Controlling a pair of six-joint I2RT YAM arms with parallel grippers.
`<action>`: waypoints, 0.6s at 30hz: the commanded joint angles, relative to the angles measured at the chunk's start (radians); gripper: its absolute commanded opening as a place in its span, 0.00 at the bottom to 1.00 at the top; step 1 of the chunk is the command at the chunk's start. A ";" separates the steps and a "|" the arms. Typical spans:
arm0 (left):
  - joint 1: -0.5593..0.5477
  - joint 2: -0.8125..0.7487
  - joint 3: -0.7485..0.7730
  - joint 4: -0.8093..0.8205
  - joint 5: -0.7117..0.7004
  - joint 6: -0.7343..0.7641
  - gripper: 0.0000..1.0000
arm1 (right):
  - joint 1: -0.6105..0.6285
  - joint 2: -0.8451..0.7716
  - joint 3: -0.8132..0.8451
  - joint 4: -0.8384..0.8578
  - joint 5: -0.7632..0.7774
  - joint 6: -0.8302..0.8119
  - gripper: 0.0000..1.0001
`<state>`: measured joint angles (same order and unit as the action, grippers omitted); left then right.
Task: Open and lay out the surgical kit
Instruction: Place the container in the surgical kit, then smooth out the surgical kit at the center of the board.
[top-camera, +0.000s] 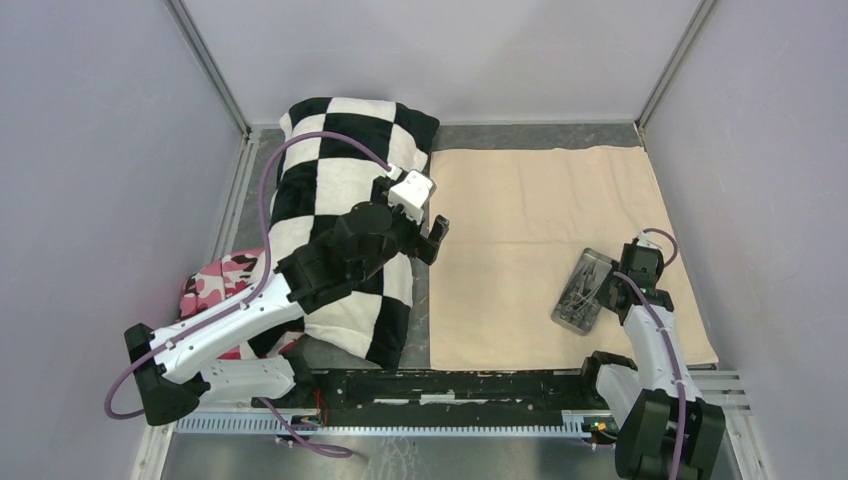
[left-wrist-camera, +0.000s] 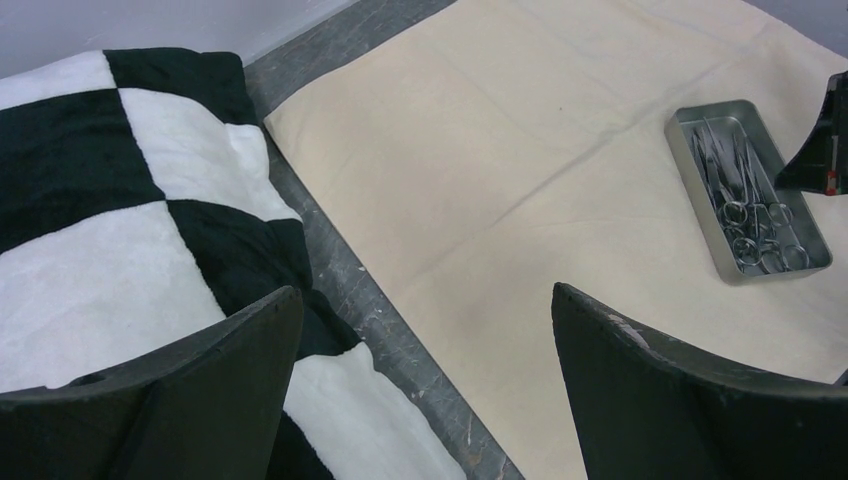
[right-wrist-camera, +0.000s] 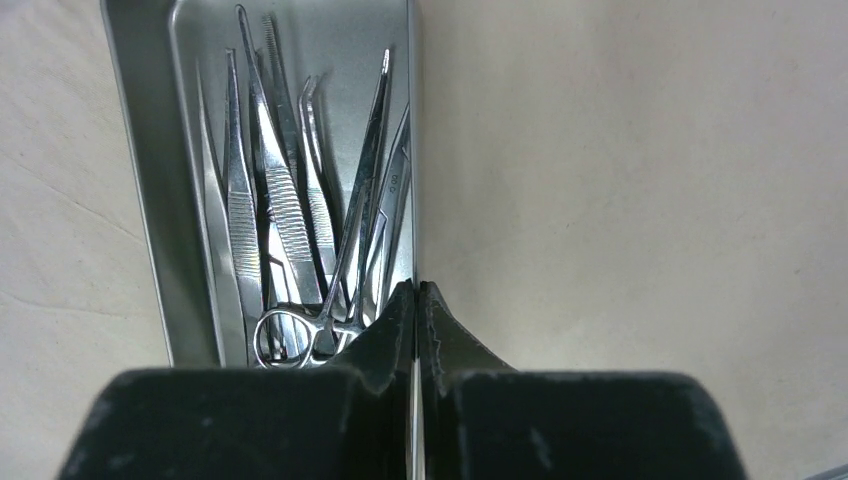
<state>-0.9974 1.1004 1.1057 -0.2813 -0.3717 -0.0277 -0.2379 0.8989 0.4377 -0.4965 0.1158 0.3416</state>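
The beige cloth wrap lies opened and flat on the right half of the grey surface, with only some soft fold lines in it. On its near right part stands the small metal tray, a rectangular grey tin with low walls and rounded corners, turned a little askew to the cloth's edges. Inside the tray the steel instruments lie in a loose bundle along its length: several thin tweezers with ribbed grips, and forceps whose ring handles are at the near end.

The right fingers are pressed together, and their tips are at the tray's long right wall, near the ring handles. Whether they pinch the thin rim I cannot tell.

The left fingers stand wide apart and hold nothing. They hang above the gap between the checkered pillow and the cloth's left edge. A pink camouflage cloth shows beside the pillow, at the left.
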 joint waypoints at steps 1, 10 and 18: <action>-0.004 -0.011 -0.006 0.046 -0.003 -0.009 1.00 | 0.000 -0.036 -0.021 0.013 -0.012 0.062 0.07; 0.022 0.076 0.008 0.046 0.005 -0.031 1.00 | -0.001 0.033 0.150 0.058 0.006 -0.052 0.66; 0.101 0.368 0.197 0.015 0.160 -0.161 0.99 | 0.001 0.408 0.457 0.317 -0.073 -0.115 0.87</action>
<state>-0.9340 1.3407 1.1553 -0.2813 -0.2966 -0.0761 -0.2375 1.1358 0.7280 -0.3649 0.0788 0.2768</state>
